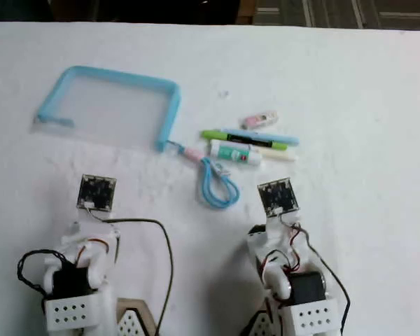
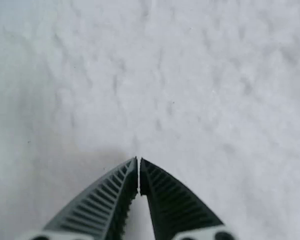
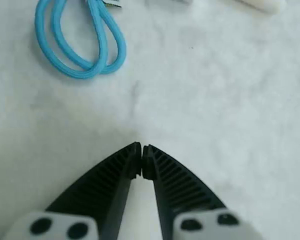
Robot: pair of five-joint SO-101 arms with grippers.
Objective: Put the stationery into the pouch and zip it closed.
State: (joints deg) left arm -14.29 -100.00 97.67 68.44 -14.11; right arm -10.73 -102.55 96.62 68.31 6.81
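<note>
A clear pouch [image 1: 112, 112] with a light blue zip border lies flat at the back left, and its blue cord loop [image 1: 218, 185] trails toward the middle. To the pouch's right lie a green marker [image 1: 243, 138], a blue pen [image 1: 266, 136], a white glue stick [image 1: 234, 152], a pale stick [image 1: 276, 155] and a small pink eraser [image 1: 259, 120]. My left gripper [image 2: 139, 165] is shut over bare cloth, in front of the pouch. My right gripper [image 3: 141, 150] is shut just in front of the cord loop [image 3: 80, 42].
A white cloth [image 1: 364, 105] covers the whole table. Both arm bases [image 1: 77, 294] stand at the near edge, with a black cable [image 1: 164, 245] curving between them. Open cloth lies to the right and at the back.
</note>
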